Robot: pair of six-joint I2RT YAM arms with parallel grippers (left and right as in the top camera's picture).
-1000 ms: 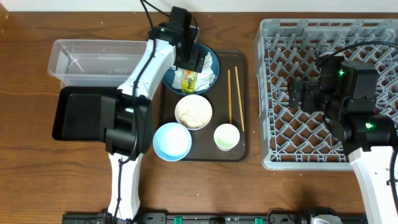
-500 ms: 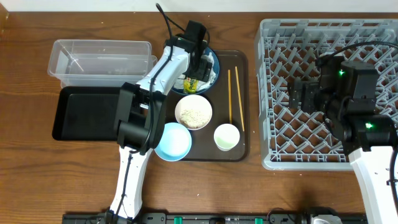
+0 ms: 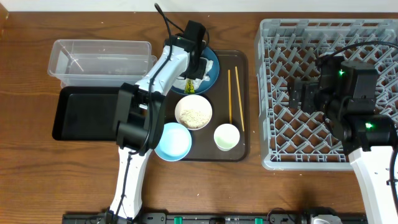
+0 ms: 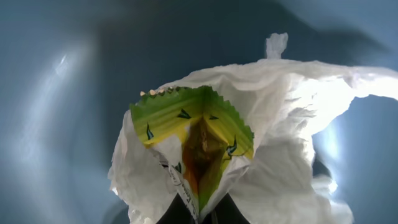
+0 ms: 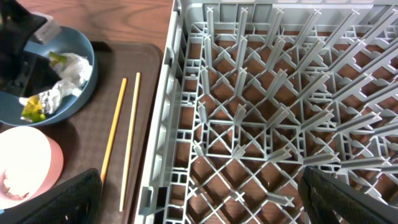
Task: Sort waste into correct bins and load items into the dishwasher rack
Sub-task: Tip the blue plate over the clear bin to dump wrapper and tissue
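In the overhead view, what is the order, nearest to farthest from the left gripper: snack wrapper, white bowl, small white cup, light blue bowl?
From the left gripper:
1. yellow-green snack wrapper, at its fingertips.
2. white bowl, just below it in the picture.
3. small white cup, lower right, and light blue bowl, lower left: too close to call.

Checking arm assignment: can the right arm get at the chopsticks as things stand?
Probably yes. The chopsticks lie uncovered just past the rack's left wall; the open right gripper hangs above the rack and need only clear that wall.
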